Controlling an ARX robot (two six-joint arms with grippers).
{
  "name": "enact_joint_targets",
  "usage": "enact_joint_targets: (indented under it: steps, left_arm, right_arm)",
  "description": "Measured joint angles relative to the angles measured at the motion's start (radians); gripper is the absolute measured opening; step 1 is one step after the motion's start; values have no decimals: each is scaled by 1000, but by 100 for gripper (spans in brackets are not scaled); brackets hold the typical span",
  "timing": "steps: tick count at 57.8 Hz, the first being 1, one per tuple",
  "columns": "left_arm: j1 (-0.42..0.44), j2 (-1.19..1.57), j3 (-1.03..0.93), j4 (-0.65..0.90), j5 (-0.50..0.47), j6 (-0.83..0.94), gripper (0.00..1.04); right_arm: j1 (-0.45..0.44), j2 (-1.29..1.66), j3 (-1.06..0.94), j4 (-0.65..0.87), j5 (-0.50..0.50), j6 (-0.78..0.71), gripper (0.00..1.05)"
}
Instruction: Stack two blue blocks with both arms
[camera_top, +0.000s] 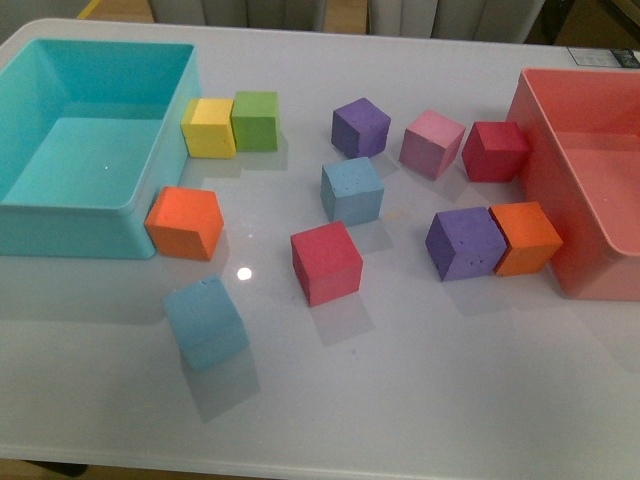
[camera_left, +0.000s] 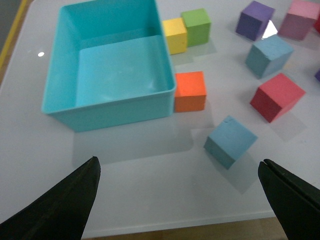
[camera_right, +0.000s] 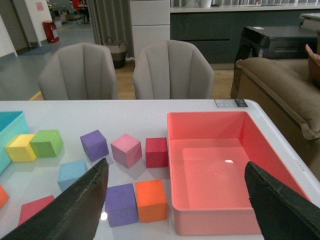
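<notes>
Two sky-blue cubes, nearer block (camera_top: 206, 322) and farther block (camera_top: 352, 190), sit apart on the tabletop (camera_top: 420, 400) — left end effector (camera_left: 177, 165) and right end effector (camera_right: 175, 165) both spread wide.

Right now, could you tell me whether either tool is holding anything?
Nothing is held: the left tool and right tool are both open and empty.

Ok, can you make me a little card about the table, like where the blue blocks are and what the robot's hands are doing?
near blue block: alone at the front, turned askew
far blue block: mid-table, behind a red cube
stacked: no, they sit apart
left gripper: open, holding nothing
right gripper: open, holding nothing
bins: turquoise bin on the left, coral bin on the right
</notes>
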Motion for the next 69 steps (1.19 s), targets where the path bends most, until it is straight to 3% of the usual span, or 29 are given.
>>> enact_joint_targets:
  steps: [5, 12, 17, 42, 69]
  left_arm:
    - [-68, 258, 27, 205, -28, -45, 96]
    - [-152, 615, 86, 422, -56, -111, 96]
    - [-189, 802, 142, 491, -83, -139, 96]
    - [-260, 1210, 358, 487, -150, -250, 96]
    - [-240, 1382, 579, 255, -256, -398, 96]
  right_arm:
    - [0, 0, 0, 0, 0, 0, 97]
    - [0, 0, 0, 0, 0, 0, 96]
    - [0, 0, 0, 0, 0, 0, 96]
    - [0, 0, 0, 0, 0, 0, 96]
    - [0, 0, 0, 0, 0, 0, 96]
